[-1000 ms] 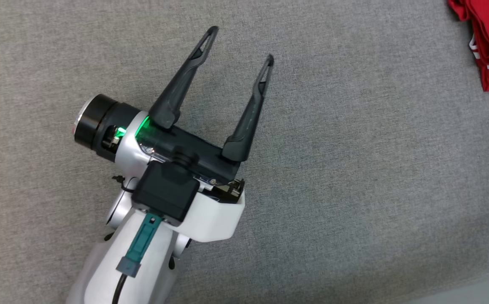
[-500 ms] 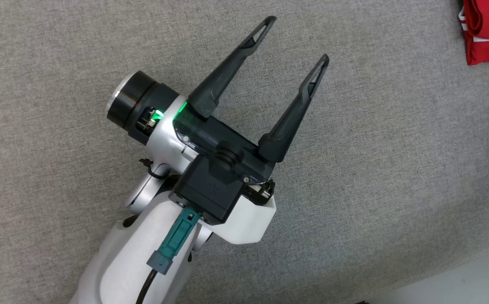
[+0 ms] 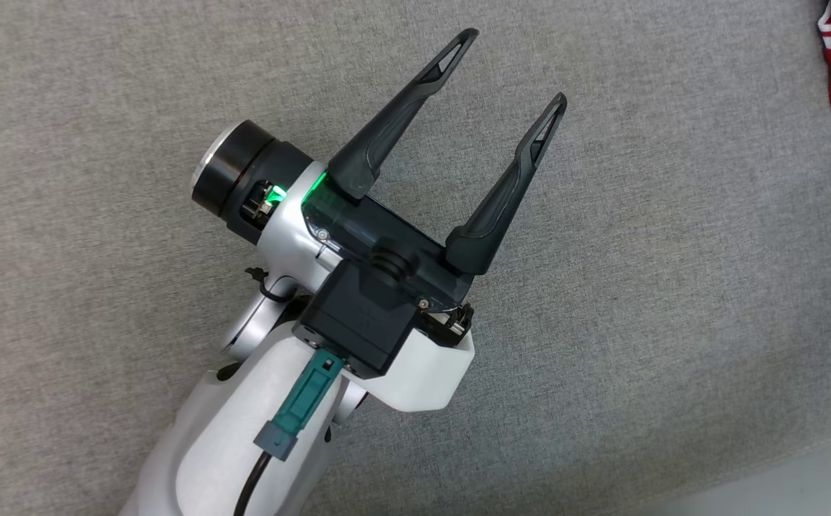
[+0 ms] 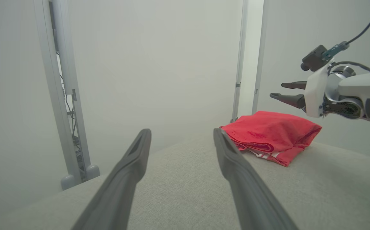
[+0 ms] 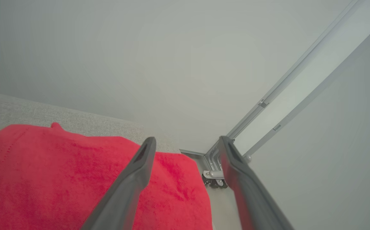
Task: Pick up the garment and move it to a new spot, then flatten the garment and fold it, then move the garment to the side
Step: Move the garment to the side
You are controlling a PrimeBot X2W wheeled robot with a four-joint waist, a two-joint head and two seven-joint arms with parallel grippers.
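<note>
- Beneath the right pincer [image 4: 276, 90], the folded red garment [image 4: 271, 137] lies on the grey cushion [image 4: 172, 198], close to its far edge. Those fingers stand apart, holding nothing.
- Well off to the garment's side, the left pincer [image 3: 514, 64] hangs spread and empty.
- Pulling away too low could snag a fingertip in the top layer and spoil the fold.
- Since a second ago the head camera has swung, so less red shows in its corner.

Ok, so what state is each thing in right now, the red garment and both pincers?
Red fabric garment: folded, lying on the grey fabric surface, not held.
Left pincer: open, empty, over bare surface.
Right pincer: open, empty, above the garment, apart from it.
</note>
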